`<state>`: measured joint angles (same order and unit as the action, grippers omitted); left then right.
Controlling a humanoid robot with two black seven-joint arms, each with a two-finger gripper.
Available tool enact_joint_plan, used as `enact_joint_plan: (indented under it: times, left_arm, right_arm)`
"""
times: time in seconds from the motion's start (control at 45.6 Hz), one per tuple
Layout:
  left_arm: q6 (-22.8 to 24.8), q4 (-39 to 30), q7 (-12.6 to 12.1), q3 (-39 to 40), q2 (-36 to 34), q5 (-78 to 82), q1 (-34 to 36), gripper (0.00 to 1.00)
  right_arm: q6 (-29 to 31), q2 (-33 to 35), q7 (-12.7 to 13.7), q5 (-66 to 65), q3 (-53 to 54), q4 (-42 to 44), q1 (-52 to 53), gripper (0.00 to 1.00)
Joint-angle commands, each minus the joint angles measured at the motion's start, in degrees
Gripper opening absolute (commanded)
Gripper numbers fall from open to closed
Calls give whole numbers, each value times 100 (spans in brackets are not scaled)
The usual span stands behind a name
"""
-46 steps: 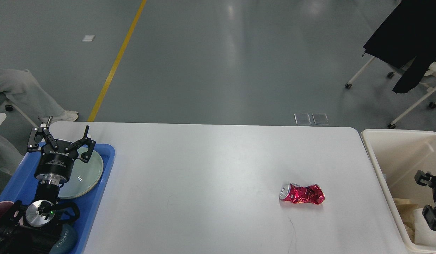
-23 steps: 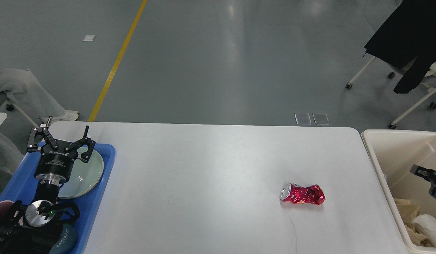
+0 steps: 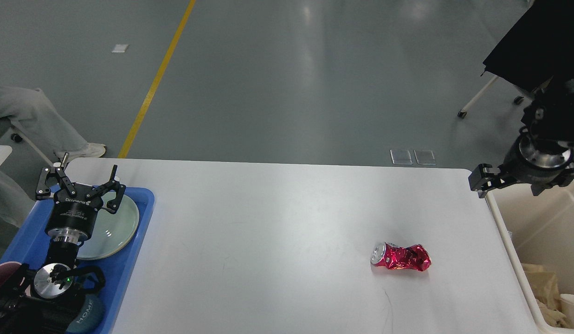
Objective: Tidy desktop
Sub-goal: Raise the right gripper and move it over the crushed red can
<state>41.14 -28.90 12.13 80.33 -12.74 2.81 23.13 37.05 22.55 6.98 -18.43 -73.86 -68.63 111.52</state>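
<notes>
The desktop [image 3: 277, 218] is a large white tabletop with rounded corners. A crushed red can [image 3: 401, 257] lies on it at the right of the middle. My left gripper [image 3: 78, 178] is open and empty, hovering over a pale green plate [image 3: 111, 227] in the blue tray [image 3: 137, 218] at the left edge. My right gripper [image 3: 530, 182] is raised above the table's far right corner, beside the cream bin [image 3: 509, 241]. One of its fingers [image 3: 480, 179] splays far out to the left, so it looks open and holds nothing.
The cream bin holds crumpled paper [image 3: 553, 297] at its bottom. The blue tray also holds a dark cup marked HOME [image 3: 88, 313] under my left arm. A person's legs [image 3: 31, 120] and wheeled chairs [image 3: 481, 97] stand beyond the table.
My right gripper has risen out of the cream bin, up and leftward to above the table's far right corner. The left arm and the can have not moved.
</notes>
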Motion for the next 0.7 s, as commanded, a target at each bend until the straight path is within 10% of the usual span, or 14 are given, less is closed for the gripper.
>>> enact_joint_plan:
  times: [0.0, 0.285, 0.679]
  left_arm:
    - [0, 7, 0, 0, -1, 0, -10, 96]
    - [-9, 7, 9, 0, -1, 0, -10, 96]
    - [-9, 7, 0, 0, -1, 0, -1, 96]
  right_arm:
    - [803, -49, 5, 24, -23, -957, 1142, 100]
    - [865, -339, -39, 602, -40, -2716, 2743, 100]
    - [31, -515, -30, 1306, 162, -2726, 2490, 100]
